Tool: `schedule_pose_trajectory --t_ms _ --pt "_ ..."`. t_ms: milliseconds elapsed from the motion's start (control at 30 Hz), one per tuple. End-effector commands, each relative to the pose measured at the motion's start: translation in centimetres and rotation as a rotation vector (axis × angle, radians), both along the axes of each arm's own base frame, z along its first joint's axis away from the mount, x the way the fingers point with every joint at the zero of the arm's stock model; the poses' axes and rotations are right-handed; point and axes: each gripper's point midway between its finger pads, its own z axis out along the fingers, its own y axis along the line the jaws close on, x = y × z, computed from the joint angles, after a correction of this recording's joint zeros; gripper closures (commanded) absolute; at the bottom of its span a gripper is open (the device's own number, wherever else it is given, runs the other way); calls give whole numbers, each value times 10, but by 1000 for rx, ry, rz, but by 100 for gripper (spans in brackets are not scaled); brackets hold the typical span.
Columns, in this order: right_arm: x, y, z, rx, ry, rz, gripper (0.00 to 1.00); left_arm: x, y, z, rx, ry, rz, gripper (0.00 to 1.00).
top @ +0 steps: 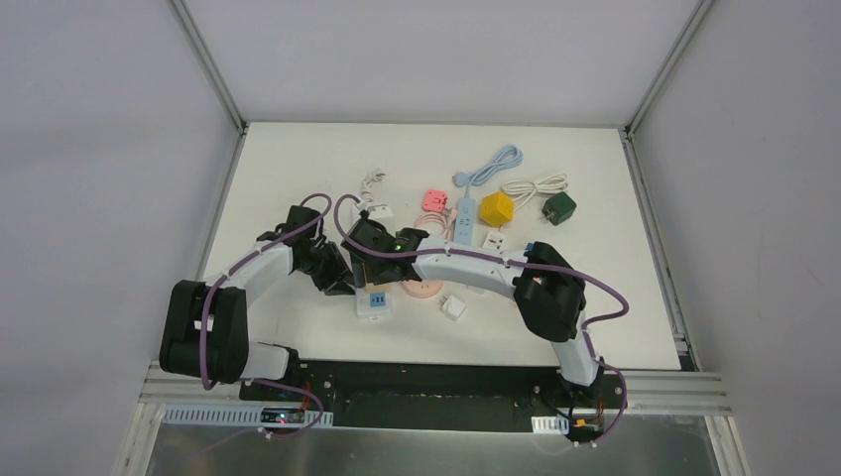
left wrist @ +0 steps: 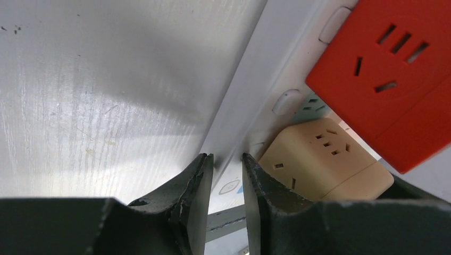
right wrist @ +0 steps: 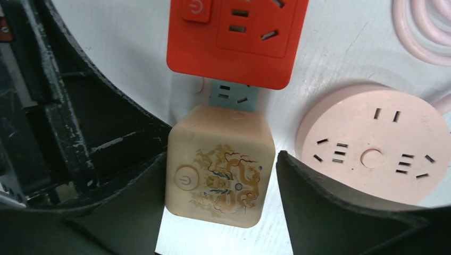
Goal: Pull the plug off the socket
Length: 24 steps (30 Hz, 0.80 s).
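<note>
Left arm [top: 260, 264] and right arm [top: 466, 264] bend inward, left fingers [left wrist: 194, 186] barely apart, right fingers [right wrist: 319, 202] spread wide.

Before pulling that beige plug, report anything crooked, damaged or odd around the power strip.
Nothing stands out. The beige plug and red adapter both sit plugged into the white strip, and no cracks or spills show.

Your left arm [top: 260, 266] and right arm [top: 466, 263] look the same: long white tubes joined by big black blocks. A thin purple cable [top: 206, 327] loops along each one. A tiny green light [top: 399, 241] glows on the right arm's black wrist. Each arm has a short white base [top: 580, 365]. Your left pincer [left wrist: 227, 158] has two dark fingers [left wrist: 194, 202] with rough, scratched edges and pointy tips. Your right pincer [right wrist: 220, 159] has wide, dark, curved ones with bumpy skin.
</note>
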Motion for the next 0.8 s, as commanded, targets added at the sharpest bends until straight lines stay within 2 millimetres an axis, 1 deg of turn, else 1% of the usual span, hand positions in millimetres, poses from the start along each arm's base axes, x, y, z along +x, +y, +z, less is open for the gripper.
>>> schedule_pose_trajectory --t_ms 0,100,167,267,400,533,567,600,667,767 --pt "1 3 5 34 4 -15 31 -1 3 -7 20 36 15 72" --pt "4 3 4 31 -9 -18 42 -2 4 -11 23 49 17 74" --pt "6 4 5 28 -17 -13 47 -3 4 -13 22 57 17 74" --pt "7 7 2 16 -9 -10 56 -5 4 -17 27 72 16 74" --pt "6 5 -4 -5 4 -19 67 -7 7 -22 45 87 16 75" --pt "9 2 -2 -1 -13 -40 90 -10 15 -25 92 99 22 77" --pt "9 2 0 6 -18 -42 97 -11 17 -26 108 98 23 78" --pt "10 3 3 13 -22 -42 100 -11 19 -26 122 98 25 78" --pt "10 7 11 32 -19 -37 100 -11 24 -26 146 96 29 79" --pt "8 15 33 97 14 -38 100 -12 28 -25 172 94 31 79"
